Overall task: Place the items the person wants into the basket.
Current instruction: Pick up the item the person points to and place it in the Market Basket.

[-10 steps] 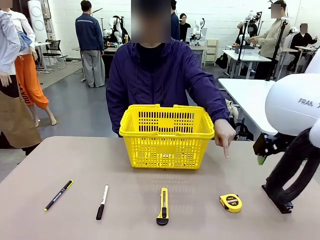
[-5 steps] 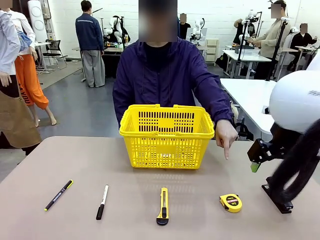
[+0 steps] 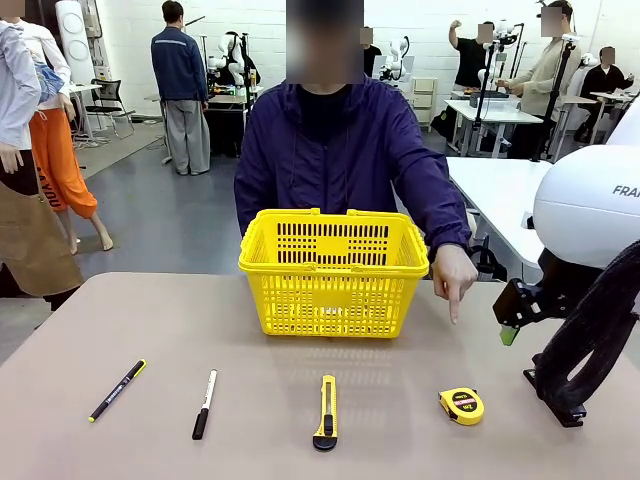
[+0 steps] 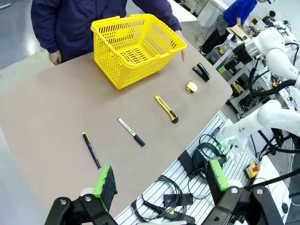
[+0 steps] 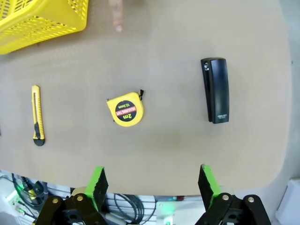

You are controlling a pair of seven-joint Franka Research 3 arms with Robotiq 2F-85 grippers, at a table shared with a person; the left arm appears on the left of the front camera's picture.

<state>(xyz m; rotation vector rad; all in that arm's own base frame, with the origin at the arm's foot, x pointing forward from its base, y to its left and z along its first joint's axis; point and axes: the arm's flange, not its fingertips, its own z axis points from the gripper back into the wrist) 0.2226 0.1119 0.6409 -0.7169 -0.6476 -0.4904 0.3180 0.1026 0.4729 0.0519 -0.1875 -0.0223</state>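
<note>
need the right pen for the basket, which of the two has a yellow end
The slim black pen at the left end of the row; its far tip is yellow. The marker beside it is white with a black cap.

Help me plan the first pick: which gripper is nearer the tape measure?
Right. The right gripper hangs open over the tape measure, slightly toward the robot's side. The left gripper, also open, hangs high beyond the near edge of the table, far from it.

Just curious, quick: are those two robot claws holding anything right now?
Left black green-padded gripper: open, holding nothing.
Right black green-padded gripper: open, holding nothing.
</note>
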